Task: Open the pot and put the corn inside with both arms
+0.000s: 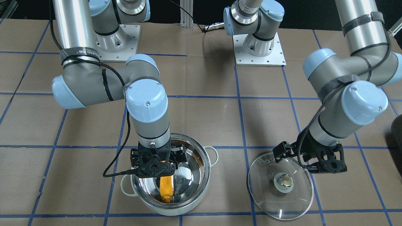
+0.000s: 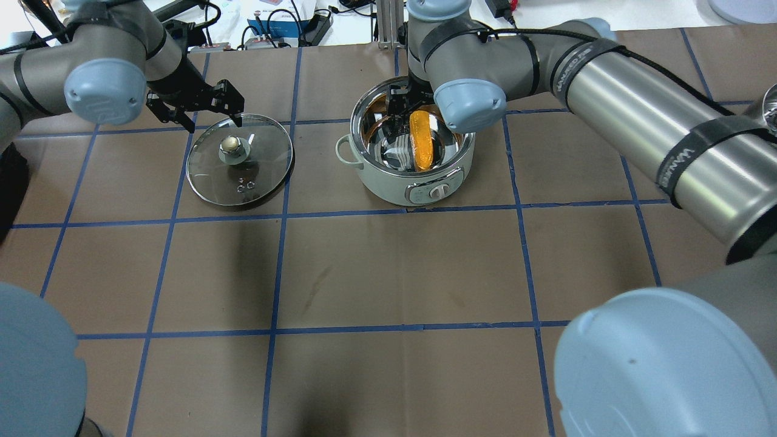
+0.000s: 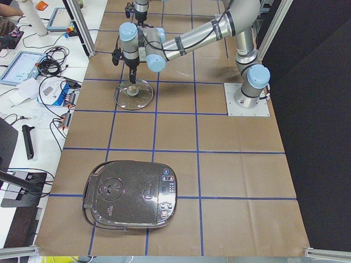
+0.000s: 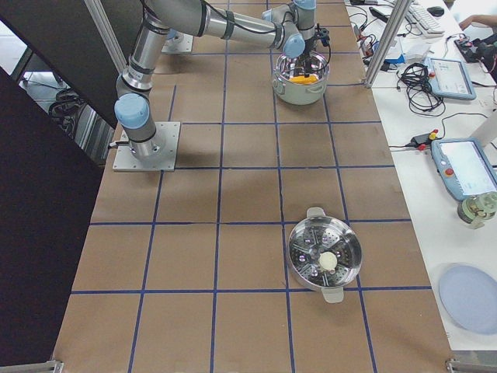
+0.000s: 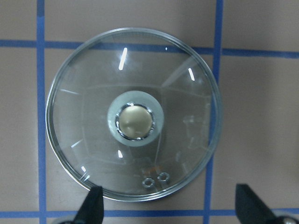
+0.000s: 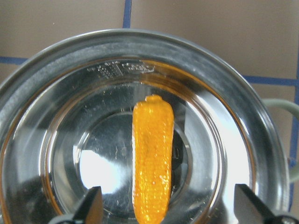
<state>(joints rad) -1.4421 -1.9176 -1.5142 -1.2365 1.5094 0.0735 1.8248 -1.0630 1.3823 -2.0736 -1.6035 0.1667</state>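
Observation:
The pot (image 1: 205,158) stands open on the brown table, mint-white outside (image 2: 388,182), its steel rim in the right wrist view (image 6: 233,70). The corn (image 1: 166,188) lies inside on the steel bottom, also in the overhead view (image 2: 420,141) and the right wrist view (image 6: 153,158). My right gripper (image 1: 157,171) hangs over the pot, jaws wide open on either side of the corn (image 6: 169,207), not touching it. The glass lid (image 1: 270,201) lies flat on the table beside the pot (image 5: 133,121). My left gripper (image 1: 309,158) hovers open and empty above the lid's edge (image 5: 170,207).
A dark rice cooker (image 3: 131,194) stands far down the table on my left end. A steel steamer pot (image 4: 324,255) with a pale ball in it stands toward my right end. Side benches hold tablets and cables. Both arm bases (image 1: 259,47) are bolted at the table's robot side.

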